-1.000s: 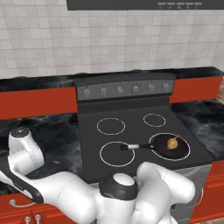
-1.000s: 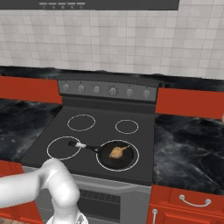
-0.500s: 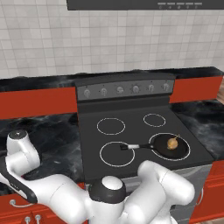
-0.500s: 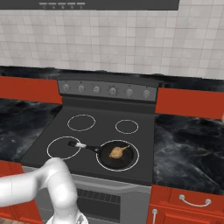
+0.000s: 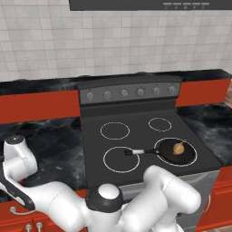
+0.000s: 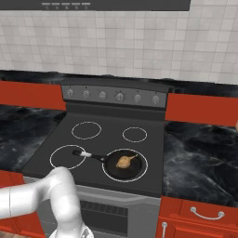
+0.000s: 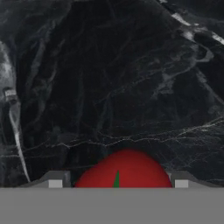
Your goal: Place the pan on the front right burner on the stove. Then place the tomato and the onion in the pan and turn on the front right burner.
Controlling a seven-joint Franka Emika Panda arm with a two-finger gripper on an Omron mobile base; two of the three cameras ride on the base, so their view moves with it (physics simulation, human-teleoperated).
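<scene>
The hand (image 7: 117, 183) hangs over the dark marbled bench (image 7: 109, 78), with the tomato (image 7: 124, 170) sitting between its two finger tips (image 7: 55, 181); the tips stand wide apart on either side of the red ball, and whether they press on it or only flank it cannot be told. The tomato's small green top faces the camera, and the ball shows against the black stone below it. On the stove (image 5: 136, 136), the pan (image 5: 176, 152) rests inside the front right burner (image 5: 159, 144), at the front right corner of the glass top, its long handle (image 5: 140, 152) reaching left toward the front left ring. The onion (image 5: 178, 147) lies in the pan, near its middle, with its thin stalk pointing up toward the back right. Seen from the other side, the pan (image 6: 123, 164) and the onion (image 6: 123, 161) sit the same way within the ring (image 6: 143, 156).
</scene>
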